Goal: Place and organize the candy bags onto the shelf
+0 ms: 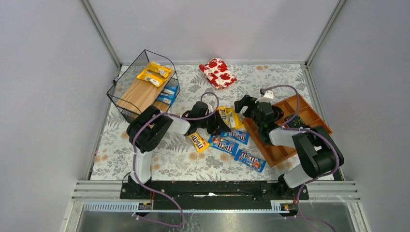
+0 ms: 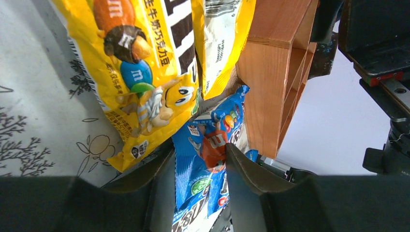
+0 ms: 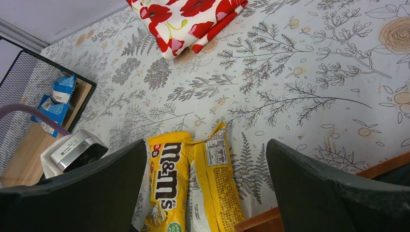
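Top view: shelf (image 1: 138,94) far left, candy bags (image 1: 160,69) on both tiers, others loose mid-table; left wrist: left gripper (image 2: 200,157) closing around a blue bag (image 2: 209,137) beside the tray (image 2: 270,72); right wrist: right gripper (image 3: 205,145) spread wide, holding nothing, above two yellow bags (image 3: 167,188).

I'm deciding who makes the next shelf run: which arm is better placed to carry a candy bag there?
Left. The left fingers flank a blue bag, and the shelf stands on that side. The right fingers hang open over two yellow bags, farther from the shelf.
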